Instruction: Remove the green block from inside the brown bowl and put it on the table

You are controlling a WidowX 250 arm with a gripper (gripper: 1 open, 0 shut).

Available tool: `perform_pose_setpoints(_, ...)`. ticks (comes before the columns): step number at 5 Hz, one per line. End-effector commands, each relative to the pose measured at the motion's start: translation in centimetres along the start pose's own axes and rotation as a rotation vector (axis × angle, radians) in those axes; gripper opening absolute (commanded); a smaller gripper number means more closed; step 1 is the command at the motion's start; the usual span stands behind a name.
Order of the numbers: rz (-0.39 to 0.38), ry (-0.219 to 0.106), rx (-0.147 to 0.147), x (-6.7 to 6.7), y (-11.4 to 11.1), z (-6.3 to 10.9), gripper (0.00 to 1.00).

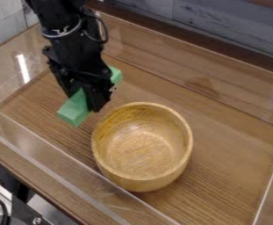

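My black gripper (89, 95) points straight down, shut on the green block (75, 111). The block is tilted, its lower end toward the table (209, 88) left of the bowl and its upper end (114, 77) showing behind the fingers. Whether the lower end touches the table I cannot tell. The brown bowl (142, 145) stands just right of and in front of the gripper, round, light wood, with nothing inside it.
Clear acrylic walls (56, 176) border the table on the near and left sides. A grey panelled wall runs along the back. A dark cable lies at the bottom left corner.
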State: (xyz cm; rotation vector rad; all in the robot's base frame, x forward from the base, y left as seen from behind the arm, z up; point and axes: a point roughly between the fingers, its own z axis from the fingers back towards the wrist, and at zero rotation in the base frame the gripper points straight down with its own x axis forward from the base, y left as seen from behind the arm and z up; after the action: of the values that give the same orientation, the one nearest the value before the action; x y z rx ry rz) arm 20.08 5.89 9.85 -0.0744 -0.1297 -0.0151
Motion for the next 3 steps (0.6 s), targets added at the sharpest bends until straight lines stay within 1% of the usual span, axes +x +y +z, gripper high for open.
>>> perform_pose_setpoints(1, 0.009, -0.049, 0.026, 1.20, 0.79, 0.73, 0.00)
perform_pose_setpoints(3, 0.023, -0.045, 0.033, 1.44, 1.25, 0.26, 0.00)
